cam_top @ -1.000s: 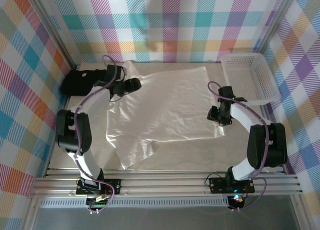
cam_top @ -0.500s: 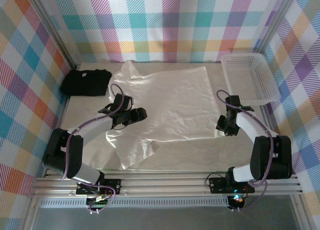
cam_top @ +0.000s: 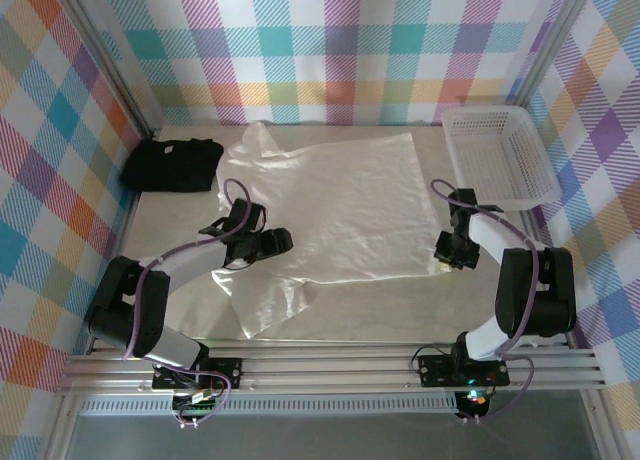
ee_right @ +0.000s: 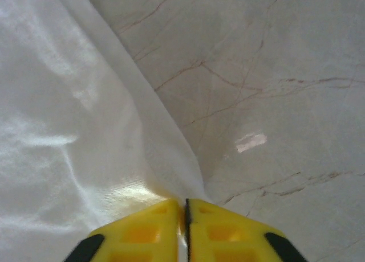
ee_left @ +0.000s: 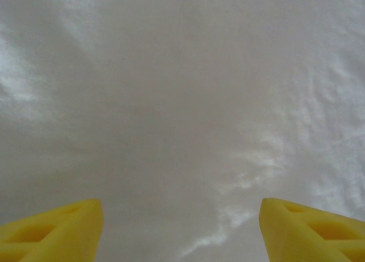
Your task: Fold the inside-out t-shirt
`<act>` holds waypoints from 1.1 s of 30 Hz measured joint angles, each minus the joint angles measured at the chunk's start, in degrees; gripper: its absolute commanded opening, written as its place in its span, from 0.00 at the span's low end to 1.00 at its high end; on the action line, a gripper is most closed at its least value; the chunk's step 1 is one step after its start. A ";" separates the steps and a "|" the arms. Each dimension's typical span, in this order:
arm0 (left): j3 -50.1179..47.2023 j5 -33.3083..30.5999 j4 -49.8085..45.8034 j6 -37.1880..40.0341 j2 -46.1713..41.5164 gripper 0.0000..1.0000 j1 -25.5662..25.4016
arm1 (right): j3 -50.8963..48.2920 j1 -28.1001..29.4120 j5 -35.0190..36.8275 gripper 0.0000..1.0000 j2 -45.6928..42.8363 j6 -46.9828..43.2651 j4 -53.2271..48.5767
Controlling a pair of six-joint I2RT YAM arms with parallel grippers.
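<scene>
The inside-out t-shirt (cam_top: 330,210), plain white, lies spread over the middle of the table, one sleeve bunched at the back left and a flap hanging toward the front left. My left gripper (cam_top: 272,242) hovers over its left part, yellow fingers (ee_left: 54,230) wide apart with only cloth (ee_left: 182,114) beneath. My right gripper (cam_top: 445,252) sits at the shirt's right front corner. In the right wrist view its yellow fingers (ee_right: 154,228) are pressed together, pinching the shirt's edge (ee_right: 171,176), which rises into them.
A black t-shirt (cam_top: 172,164) lies folded at the back left. A white plastic basket (cam_top: 500,155) stands at the back right. Bare marble tabletop (ee_right: 274,91) lies right of the shirt. Plaid walls enclose the table; metal rails (cam_top: 330,365) run along the front.
My left arm swung from the back left toward the front, onto the shirt's left part. My right gripper closed on the shirt's right front corner.
</scene>
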 measured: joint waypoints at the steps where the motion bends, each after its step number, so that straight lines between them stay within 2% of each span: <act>1: -0.31 -0.02 0.13 0.00 0.15 0.72 0.00 | 0.35 -0.31 0.24 0.07 0.46 -0.20 0.02; 10: -3.17 -0.74 2.36 0.04 1.73 0.72 -0.04 | 3.30 -2.58 3.65 0.09 1.99 -1.51 -0.42; 18: -3.52 -0.87 4.28 0.04 1.88 0.73 -0.04 | 3.58 -3.04 3.93 0.31 4.31 -2.23 -0.46; 33: -3.52 -0.63 4.39 0.31 1.90 0.72 -0.04 | 0.17 -4.20 -1.46 0.45 -0.17 -1.64 -2.05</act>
